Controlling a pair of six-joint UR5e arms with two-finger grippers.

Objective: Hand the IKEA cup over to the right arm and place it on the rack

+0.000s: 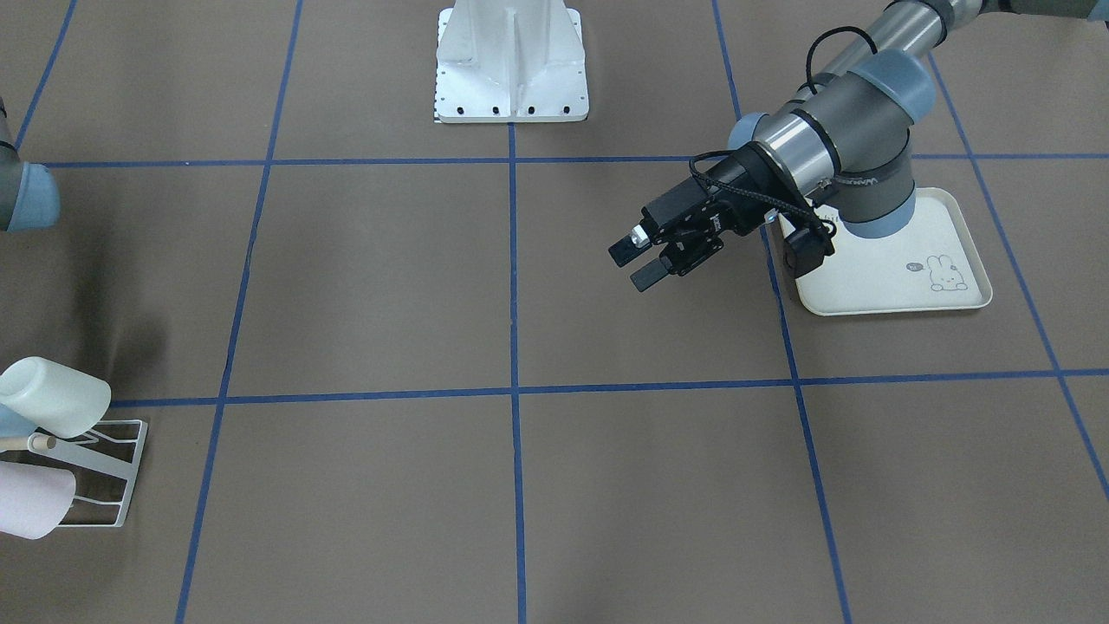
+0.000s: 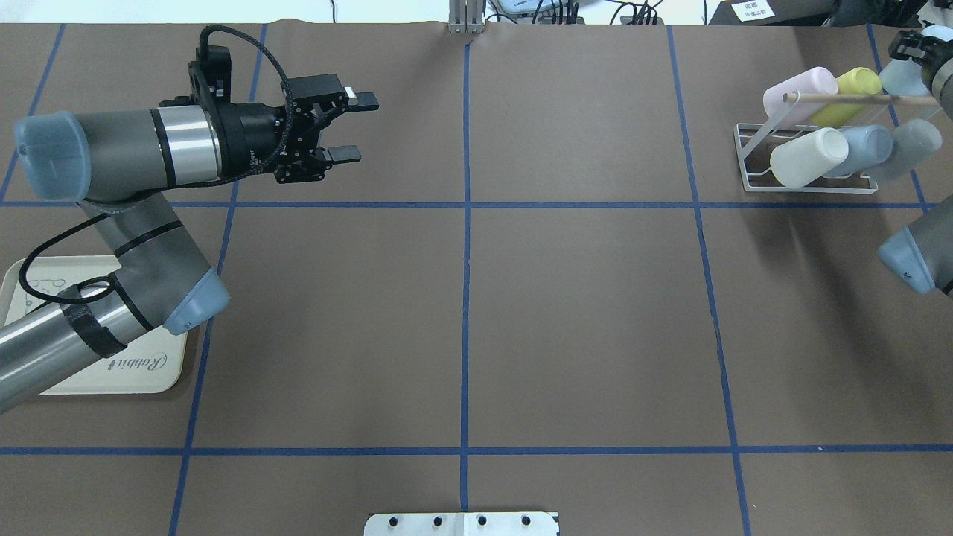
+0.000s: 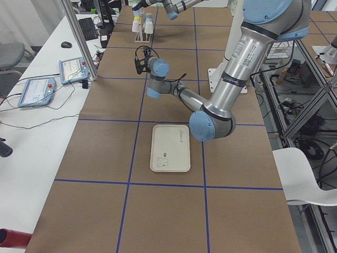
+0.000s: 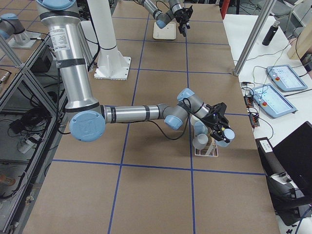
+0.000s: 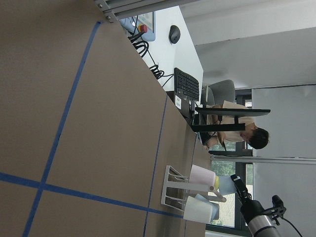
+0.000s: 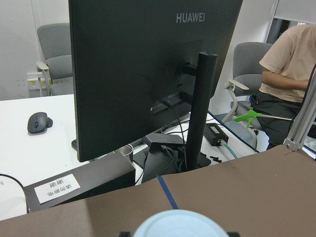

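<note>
My right gripper (image 2: 910, 56) is at the far right, over the back end of the white wire rack (image 2: 804, 184). It is shut on a light blue cup (image 2: 896, 77), which shows close up in the right wrist view (image 6: 175, 224) and the exterior right view (image 4: 225, 136). The cup hangs just beyond the rack's wooden dowel (image 2: 856, 97). Pink (image 2: 800, 85), yellow (image 2: 849, 93), white (image 2: 808, 156) and two grey-blue cups sit on the prongs. My left gripper (image 2: 350, 126) is open and empty above the table's far left part.
The cream rabbit-print tray (image 2: 112, 372) lies under my left arm's elbow, with nothing on it. The robot's white base plate (image 1: 511, 69) stands at the middle of the near edge. A monitor (image 6: 148, 74) and a seated person are beyond the far edge.
</note>
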